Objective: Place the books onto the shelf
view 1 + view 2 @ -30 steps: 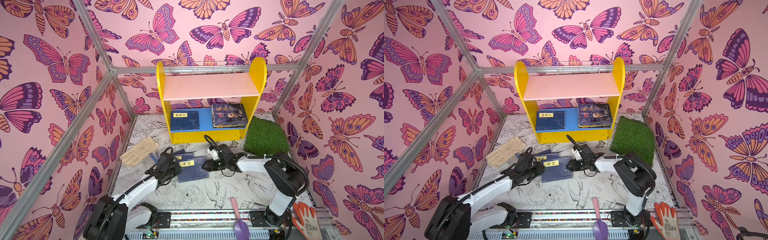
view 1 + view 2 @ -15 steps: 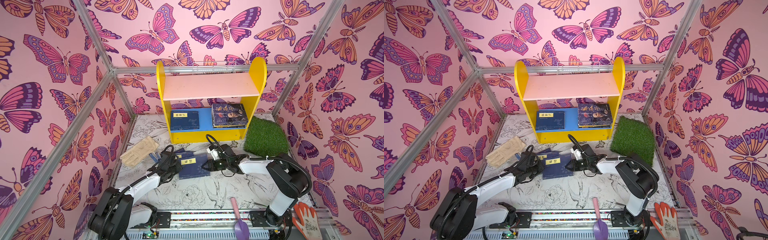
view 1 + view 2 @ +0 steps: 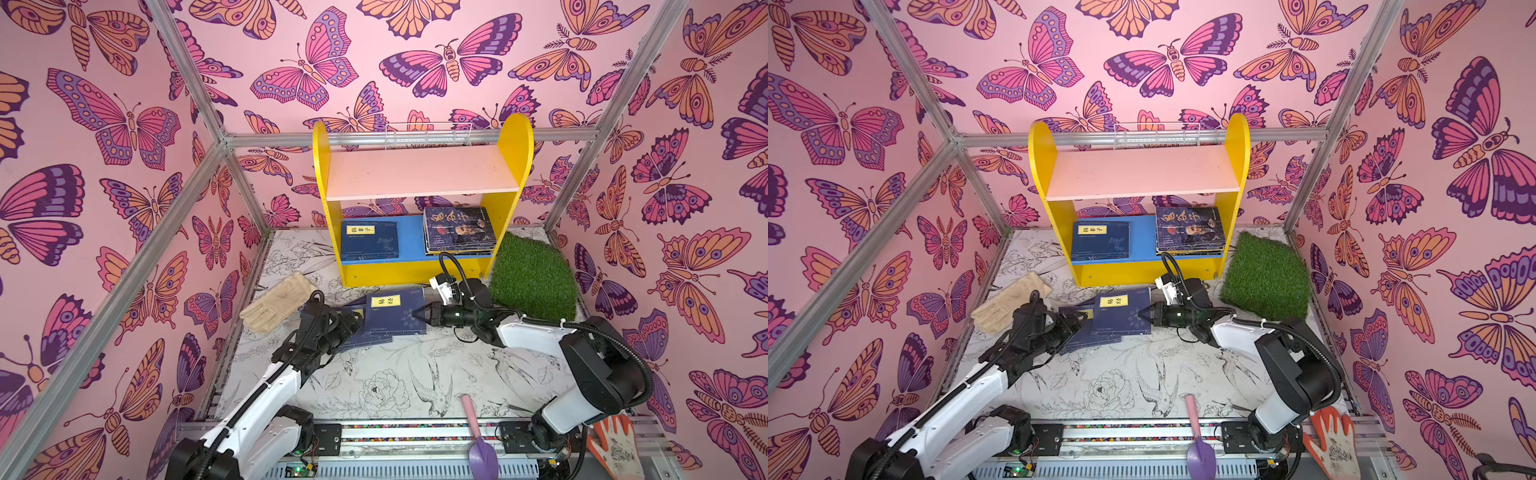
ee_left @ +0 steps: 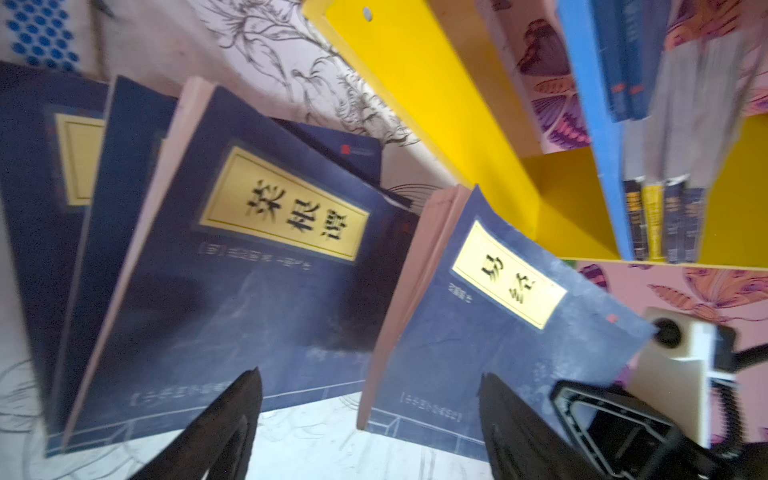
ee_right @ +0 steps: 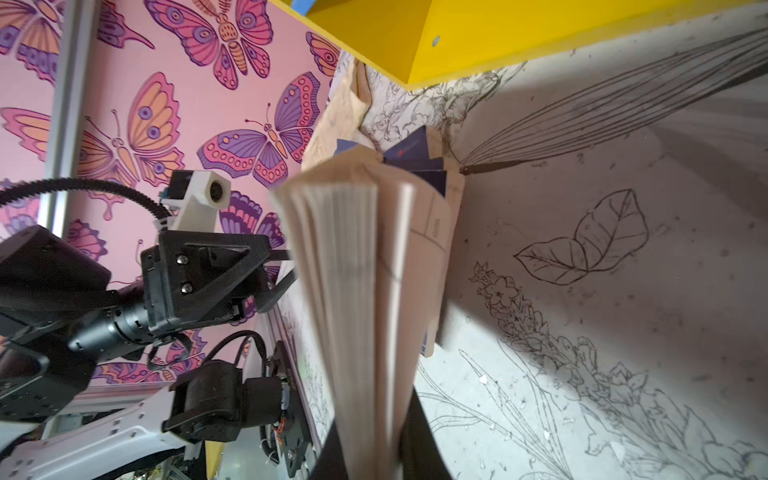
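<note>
Between the tips of the right gripper (image 3: 420,314), navy yellow-labelled book (image 3: 392,320) pinched by its page edge, left gripper (image 3: 353,323) spread at the book's far side, shelf (image 3: 415,275) just beyond.

The walls (image 3: 124,124) are pink with purple-and-orange butterflies. The shelf (image 3: 415,174) has yellow sides, a pale pink top board and a blue lower one. The book (image 3: 397,316) is navy with a yellow label. The table (image 3: 374,374) is white with black-line flowers and birds. The turf (image 3: 532,278) is green, the trowel (image 3: 482,451) purple, pink-handled.
</note>
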Robot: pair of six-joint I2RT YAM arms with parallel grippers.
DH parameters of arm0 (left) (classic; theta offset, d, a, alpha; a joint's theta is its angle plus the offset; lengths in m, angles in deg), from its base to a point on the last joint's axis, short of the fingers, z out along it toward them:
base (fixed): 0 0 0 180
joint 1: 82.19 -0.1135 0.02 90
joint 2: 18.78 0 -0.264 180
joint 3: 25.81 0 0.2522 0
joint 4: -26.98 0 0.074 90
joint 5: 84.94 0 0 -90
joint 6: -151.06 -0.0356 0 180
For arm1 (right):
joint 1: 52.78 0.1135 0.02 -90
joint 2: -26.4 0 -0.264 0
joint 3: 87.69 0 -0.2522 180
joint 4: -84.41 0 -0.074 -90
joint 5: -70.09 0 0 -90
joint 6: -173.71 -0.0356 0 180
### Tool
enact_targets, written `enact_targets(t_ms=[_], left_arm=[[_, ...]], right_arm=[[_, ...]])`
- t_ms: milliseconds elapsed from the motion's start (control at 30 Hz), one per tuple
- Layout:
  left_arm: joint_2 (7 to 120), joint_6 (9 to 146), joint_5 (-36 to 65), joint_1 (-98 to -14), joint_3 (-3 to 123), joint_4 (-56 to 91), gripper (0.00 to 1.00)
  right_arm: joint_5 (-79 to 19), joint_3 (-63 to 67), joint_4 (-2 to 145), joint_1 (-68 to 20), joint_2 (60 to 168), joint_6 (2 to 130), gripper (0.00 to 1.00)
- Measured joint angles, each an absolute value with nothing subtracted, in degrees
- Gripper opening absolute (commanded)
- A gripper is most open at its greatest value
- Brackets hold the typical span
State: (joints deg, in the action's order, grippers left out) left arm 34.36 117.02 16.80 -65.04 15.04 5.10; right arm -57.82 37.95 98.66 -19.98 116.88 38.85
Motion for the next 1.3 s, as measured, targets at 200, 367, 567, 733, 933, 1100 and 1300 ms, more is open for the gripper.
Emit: enact_targets(t_ms=[200,367,567,733,933,1100,1300], left_arm=[[36.02,115.82,22.58,-65.04,15.78,6.24,0.82],[35.65,115.6,25.66,-65.04,15.78,10.19,0.62],[35.17,115.87,27.76,-65.54,15.72,15.13,0.08],[34.52,117.22,28.65,-65.76,14.95,19.48,0.0],[29.01,121.18,27.08,-65.67,10.28,26.5,0.0],[24.57,122.49,24.56,-65.67,8.85,29.38,0.0],[24.29,122.82,22.92,-65.67,8.55,31.33,0.0]], right_arm=[[-61.69,37.95,105.5,-20.0,115.15,33.94,0.0],[-63.22,37.58,106.85,-19.87,115.22,31.01,0.0],[-63.13,36.57,106.22,-19.44,115.33,30.92,0.0],[-61.03,36.57,103.75,-19.96,115.76,30.44,0.28],[-60.0,36.7,102.59,-19.59,115.72,30.33,0.44],[-60.07,37.97,102.83,-19.65,114.23,30.33,0.43],[-61.42,38.08,106.83,-19.7,113.84,27.77,0.36]])
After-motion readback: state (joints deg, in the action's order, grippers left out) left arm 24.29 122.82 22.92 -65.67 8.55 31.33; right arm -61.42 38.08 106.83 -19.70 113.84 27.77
